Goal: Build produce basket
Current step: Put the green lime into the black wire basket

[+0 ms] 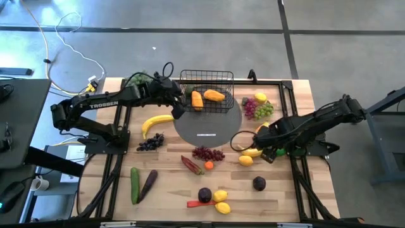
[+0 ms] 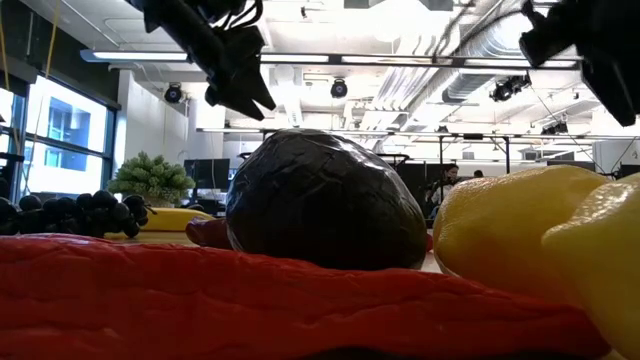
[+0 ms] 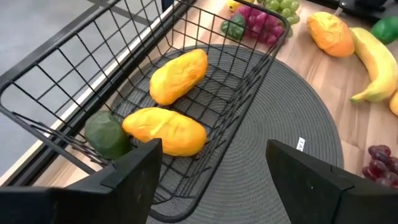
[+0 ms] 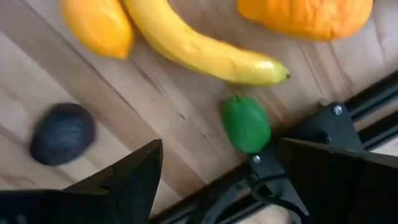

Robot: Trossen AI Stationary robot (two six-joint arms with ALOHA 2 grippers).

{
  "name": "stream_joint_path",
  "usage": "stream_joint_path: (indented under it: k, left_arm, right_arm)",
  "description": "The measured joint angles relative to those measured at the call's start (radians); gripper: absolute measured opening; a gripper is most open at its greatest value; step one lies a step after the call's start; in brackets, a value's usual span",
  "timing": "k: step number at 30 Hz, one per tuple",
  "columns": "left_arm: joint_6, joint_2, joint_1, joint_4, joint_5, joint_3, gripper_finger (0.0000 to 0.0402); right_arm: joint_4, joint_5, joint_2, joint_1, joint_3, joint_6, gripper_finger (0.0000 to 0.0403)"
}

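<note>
The black wire basket [image 1: 206, 92] stands at the table's far edge, partly on the grey disc [image 1: 209, 126]. Two orange-yellow fruits [image 3: 177, 76] [image 3: 165, 130] and a green one [image 3: 107, 134] lie in it. My left gripper [image 1: 179, 105] hovers open over the basket's near left corner, its fingers [image 3: 140, 180] empty. My right gripper [image 1: 269, 152] hangs open, pointing down, above the table's right side. Below it lie a banana [image 4: 199, 46], a small green fruit [image 4: 245, 123] and a dark plum [image 4: 62, 134]. Other produce lies loose across the table.
Loose on the wood are a banana [image 1: 155, 122], dark grapes [image 1: 150, 143], red grapes [image 1: 207, 153], a chilli [image 1: 192, 164], a cucumber [image 1: 135, 185], an eggplant [image 1: 148, 183], lemons [image 1: 220, 196] and plums [image 1: 259, 183]. Black frame rails [image 1: 297, 183] run along both sides.
</note>
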Motion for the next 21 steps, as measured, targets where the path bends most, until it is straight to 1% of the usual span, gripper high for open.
stream_joint_path:
  k: [6, 11, 14, 21]
  left_arm:
    - [-0.003, 0.000, -0.010, 0.000, -0.004, 0.000, 0.0278]
    - [-0.034, 0.000, -0.009, 0.000, -0.053, 0.000, 0.0278]
    - [-0.039, 0.000, -0.009, 0.000, -0.060, 0.000, 0.0278]
    - [-0.079, 0.000, -0.009, 0.001, -0.060, 0.000, 0.0278]
  right_arm:
    - [0.011, -0.007, 0.000, 0.000, -0.089, 0.019, 0.0300]
    - [0.022, -0.020, 0.001, 0.000, -0.146, 0.043, 0.0300]
    - [0.031, -0.018, 0.001, -0.001, -0.174, 0.043, 0.0300]
    - [0.102, -0.018, 0.001, -0.001, -0.233, -0.047, 0.0300]
